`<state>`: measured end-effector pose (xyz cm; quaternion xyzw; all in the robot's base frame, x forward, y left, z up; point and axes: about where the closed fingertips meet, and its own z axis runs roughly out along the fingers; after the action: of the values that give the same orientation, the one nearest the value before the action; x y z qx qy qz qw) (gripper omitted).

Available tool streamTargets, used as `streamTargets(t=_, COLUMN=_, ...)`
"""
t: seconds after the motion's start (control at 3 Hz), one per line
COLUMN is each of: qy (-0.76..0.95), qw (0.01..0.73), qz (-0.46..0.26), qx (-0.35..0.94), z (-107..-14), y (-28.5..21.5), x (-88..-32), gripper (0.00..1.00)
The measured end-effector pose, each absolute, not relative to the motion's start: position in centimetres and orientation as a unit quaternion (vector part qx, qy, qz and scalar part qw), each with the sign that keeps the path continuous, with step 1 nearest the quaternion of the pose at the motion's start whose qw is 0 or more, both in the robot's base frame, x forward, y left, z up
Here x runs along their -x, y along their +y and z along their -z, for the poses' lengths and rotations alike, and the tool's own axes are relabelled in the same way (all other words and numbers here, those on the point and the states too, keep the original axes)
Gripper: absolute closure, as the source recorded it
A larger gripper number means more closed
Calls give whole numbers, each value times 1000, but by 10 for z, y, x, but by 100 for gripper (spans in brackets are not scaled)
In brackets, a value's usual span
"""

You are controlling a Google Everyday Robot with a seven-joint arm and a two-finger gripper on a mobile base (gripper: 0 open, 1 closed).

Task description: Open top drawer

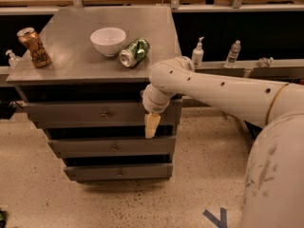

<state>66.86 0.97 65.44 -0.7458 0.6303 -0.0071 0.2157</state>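
The top drawer (85, 113) is the wide grey metal front just under the cabinet top, with a small round knob (104, 113) at its centre. It looks shut, flush with the cabinet. My gripper (152, 125) hangs from the white arm in front of the drawer's right end, its yellowish finger pointing down, well to the right of the knob.
Two lower grey drawers (114, 147) sit below. On the cabinet top (66, 61) stand a white bowl (108, 40), a green can (134, 52) on its side and a brown can (34, 47). Bottles (198, 54) stand on a shelf at the right. A speckled floor lies in front.
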Motion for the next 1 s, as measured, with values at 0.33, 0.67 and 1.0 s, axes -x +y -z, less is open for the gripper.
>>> streamTargets(t=0.33, qy=631, qw=202, qz=-4, qx=749, z=-645, y=13, x=-650, gripper=13)
streamTargets(t=0.67, qy=626, qw=191, qz=-5, qx=756, z=-647, y=16, x=-626, gripper=15)
streamTargets(t=1.0, qy=624, qw=179, qz=-5, qx=761, z=-649, y=17, x=-608, gripper=15)
